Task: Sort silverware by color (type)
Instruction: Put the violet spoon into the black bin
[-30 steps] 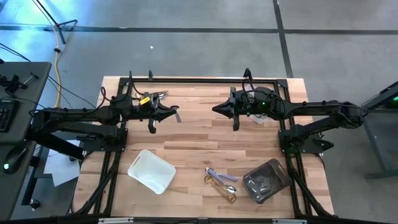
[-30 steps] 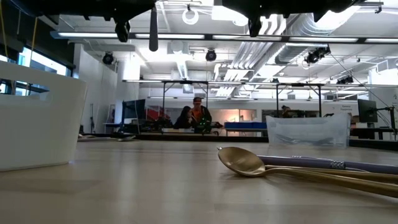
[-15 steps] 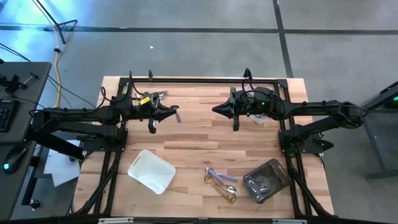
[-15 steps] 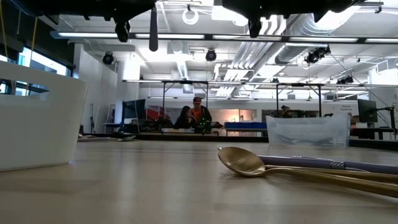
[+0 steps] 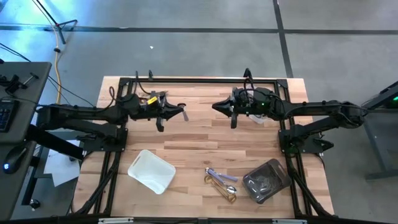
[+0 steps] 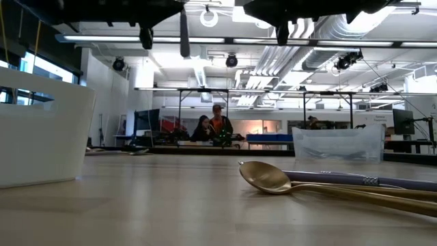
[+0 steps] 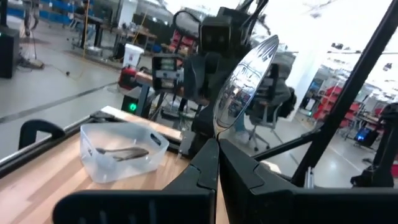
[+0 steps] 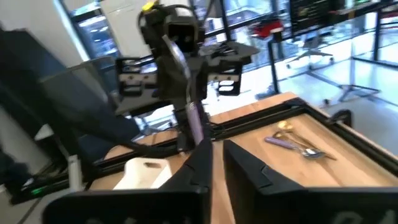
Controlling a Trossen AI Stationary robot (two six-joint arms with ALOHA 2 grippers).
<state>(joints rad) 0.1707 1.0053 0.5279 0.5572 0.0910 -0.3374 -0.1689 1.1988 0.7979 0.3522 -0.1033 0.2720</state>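
Note:
My left gripper [image 5: 180, 111] hangs level over the table's far middle, shut on a shiny silver spoon [image 7: 245, 81]. Facing it a short way to the right, my right gripper [image 5: 216, 107] is level too. Its fingers [image 8: 200, 163] stand slightly open with nothing between them. More silverware, gold, silver and lilac-handled, lies in a small pile [image 5: 222, 182] on the wood near the front. A gold spoon [image 6: 270, 178] of that pile rests bowl up on the table. My left gripper pinches the spoon just below its bowl [image 7: 216, 138] between its two fingers. The fingers are level and point toward the table's right. The bowl stands up above the fingertips, tilted, and the spoon is clear of the table. In the right wrist view its pale handle [image 8: 194, 121] runs down below the gripper.
A white tray [image 5: 151, 170] sits front left. A clear tray [image 5: 266, 180] with dark utensils sits front right. Another clear tray [image 7: 124, 152] holding a dark utensil stands under the right arm at the far right. Bare wood lies between the arms. People show in the room beyond.
My left gripper has moved toward the table's right edge, closer to my right gripper, carrying the silver spoon with it, still clear of the table.

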